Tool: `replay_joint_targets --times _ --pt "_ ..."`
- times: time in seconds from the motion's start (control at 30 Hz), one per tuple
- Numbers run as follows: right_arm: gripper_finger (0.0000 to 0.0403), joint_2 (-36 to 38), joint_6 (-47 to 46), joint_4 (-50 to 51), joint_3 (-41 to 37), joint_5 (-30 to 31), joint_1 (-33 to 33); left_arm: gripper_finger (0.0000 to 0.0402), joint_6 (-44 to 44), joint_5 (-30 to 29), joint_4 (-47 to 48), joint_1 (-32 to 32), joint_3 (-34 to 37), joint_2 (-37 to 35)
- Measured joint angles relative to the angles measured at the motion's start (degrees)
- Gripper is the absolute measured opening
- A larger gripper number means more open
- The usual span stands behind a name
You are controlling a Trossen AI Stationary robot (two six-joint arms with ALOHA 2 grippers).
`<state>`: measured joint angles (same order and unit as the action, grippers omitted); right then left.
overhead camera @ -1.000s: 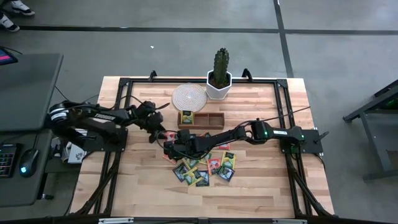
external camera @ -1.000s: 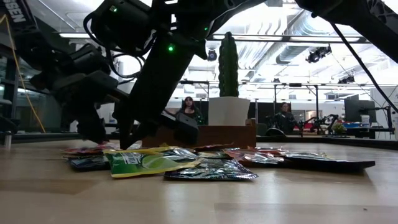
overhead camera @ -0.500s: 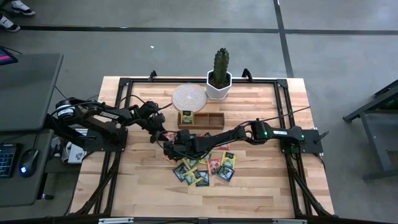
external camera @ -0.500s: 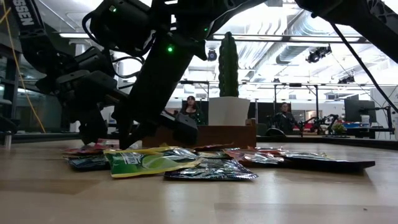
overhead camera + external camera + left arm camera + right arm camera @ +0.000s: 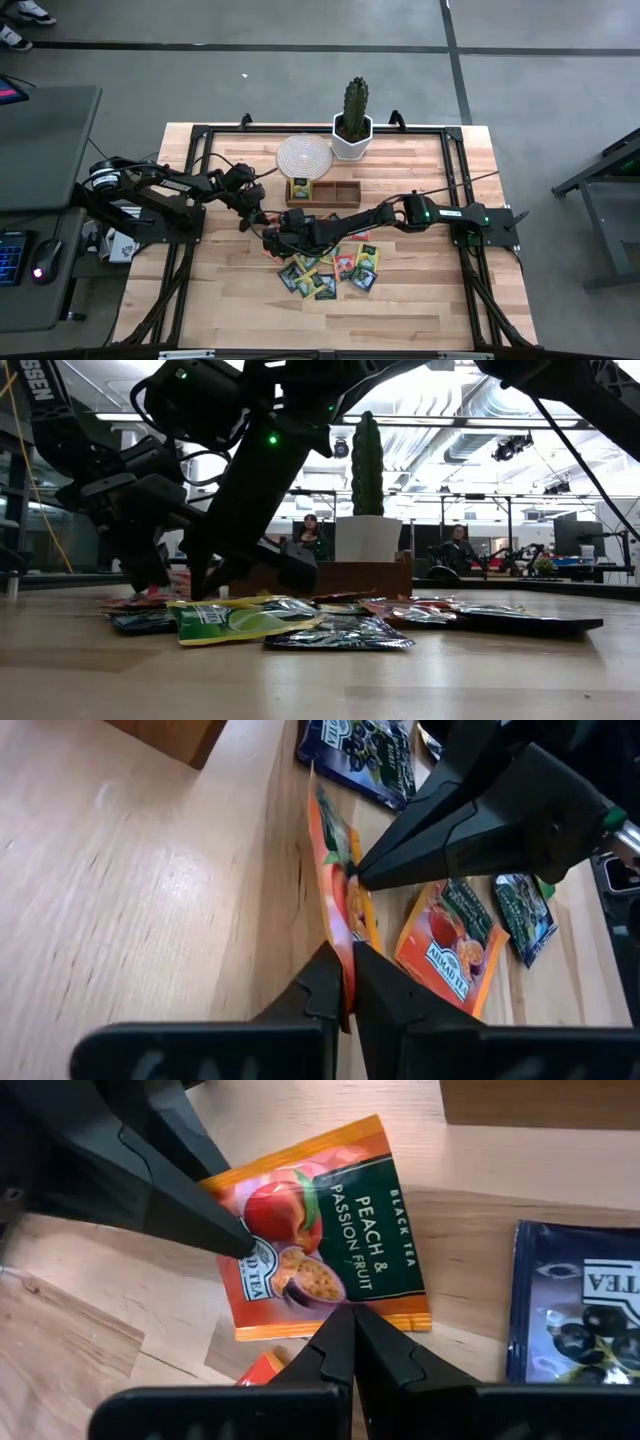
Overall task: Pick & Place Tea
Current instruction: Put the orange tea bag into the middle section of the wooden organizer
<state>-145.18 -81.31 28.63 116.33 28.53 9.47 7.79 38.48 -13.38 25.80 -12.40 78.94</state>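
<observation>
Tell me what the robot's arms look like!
Both arms are dark, nearly black, built of chunky jointed pieces with thin black cables looping along them. The left arm has a pale band with writing near its base. The right arm shows a tiny green light and a white label. Each ends in a gripper, left and right, with two pointed black jaws.

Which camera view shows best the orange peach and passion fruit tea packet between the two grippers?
The right wrist view: the peach and passion fruit packet faces the camera, label readable. The left wrist view shows it edge-on; the high view only an orange speck; the low view shows only a reddish part of it.
</observation>
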Motion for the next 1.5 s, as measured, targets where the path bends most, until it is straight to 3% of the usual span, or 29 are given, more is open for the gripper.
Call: replay_joint_targets --times 0.27,0.63,0.97,1.33,1.5 --pt "0.0 1.45 8.26 -3.46 -0.15 -1.06 0.49 0.0003 -1.79 -0.1 0.44 0.0 0.04 0.02" --pt "0.0 13.52 27.47 -3.93 0.07 -2.36 1.21 0.0001 -5.83 1.64 0.38 0.09 0.22 -2.45" --pt "0.0005 20.32 32.47 -2.27 0.13 -9.66 -1.68 0.0 -6.03 4.57 -0.51 0.09 0.28 -18.06" --pt "0.0041 22.63 36.45 -1.71 0.13 -30.12 -7.61 0.0 -6.04 -1.66 0.64 0.11 0.22 -35.04" --pt "0.0039 26.66 41.18 2.42 0.13 -28.14 -9.08 0.0 -6.04 -3.88 1.94 0.11 0.14 -39.38"
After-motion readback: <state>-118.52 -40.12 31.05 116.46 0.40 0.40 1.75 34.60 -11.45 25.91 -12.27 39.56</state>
